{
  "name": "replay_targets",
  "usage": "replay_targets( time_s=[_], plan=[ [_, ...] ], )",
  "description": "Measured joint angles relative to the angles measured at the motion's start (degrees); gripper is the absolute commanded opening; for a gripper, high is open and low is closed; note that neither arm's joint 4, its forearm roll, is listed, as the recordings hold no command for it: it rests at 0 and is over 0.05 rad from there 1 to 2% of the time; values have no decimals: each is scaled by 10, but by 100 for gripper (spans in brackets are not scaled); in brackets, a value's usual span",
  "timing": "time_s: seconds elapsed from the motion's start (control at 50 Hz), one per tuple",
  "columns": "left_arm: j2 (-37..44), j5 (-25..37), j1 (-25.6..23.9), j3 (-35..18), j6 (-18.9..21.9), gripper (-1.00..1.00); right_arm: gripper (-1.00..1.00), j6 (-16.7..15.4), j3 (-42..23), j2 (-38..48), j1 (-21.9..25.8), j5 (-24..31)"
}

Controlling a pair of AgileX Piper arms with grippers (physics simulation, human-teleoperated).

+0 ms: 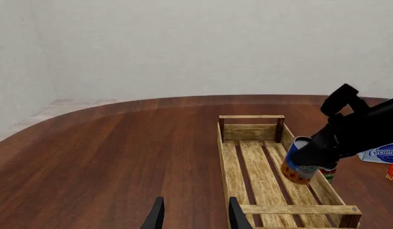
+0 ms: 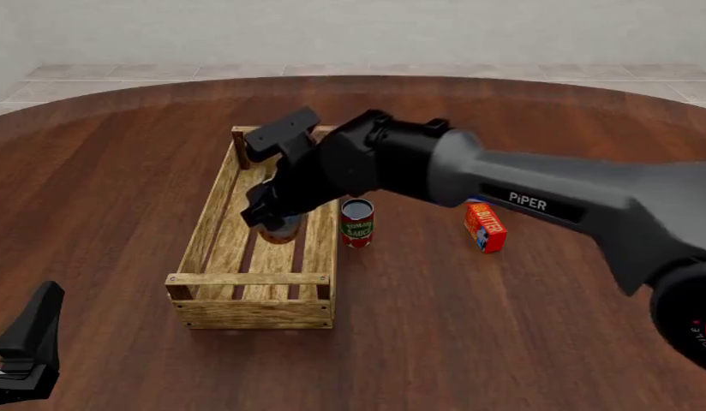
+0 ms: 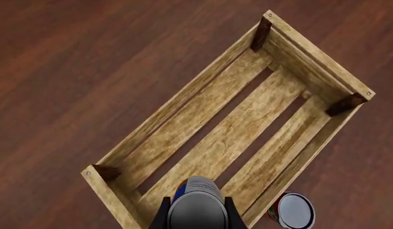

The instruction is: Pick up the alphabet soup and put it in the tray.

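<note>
The alphabet soup (image 2: 282, 229) is a blue and orange-yellow can, and my right gripper (image 2: 275, 216) is shut on it. The can hangs tilted inside the tray (image 2: 253, 278), a long light-wood slatted crate, near its right side wall. I cannot tell whether the can touches the slats. In the left wrist view the soup (image 1: 297, 168) hangs from the black arm over the tray (image 1: 253, 167). In the right wrist view the can (image 3: 196, 210) sits between my fingers (image 3: 160, 218) above the tray (image 3: 209, 143). My left gripper (image 1: 195, 217) is open and empty, low at the front left (image 2: 27, 338).
A smaller red-and-green can (image 2: 356, 223) stands upright on the table just outside the tray's right wall and also shows in the right wrist view (image 3: 292, 211). An orange butter box (image 2: 485, 226) lies further right. A white cream cheese box (image 1: 381, 153) lies beyond the right arm.
</note>
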Motion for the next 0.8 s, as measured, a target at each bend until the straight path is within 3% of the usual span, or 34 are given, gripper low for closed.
replay_targets(
  time_s=[0.8],
  plan=[
    [0, 0, 0, 0, 0, 100, -100, 4, -33, 68, -1, -7]
  ],
)
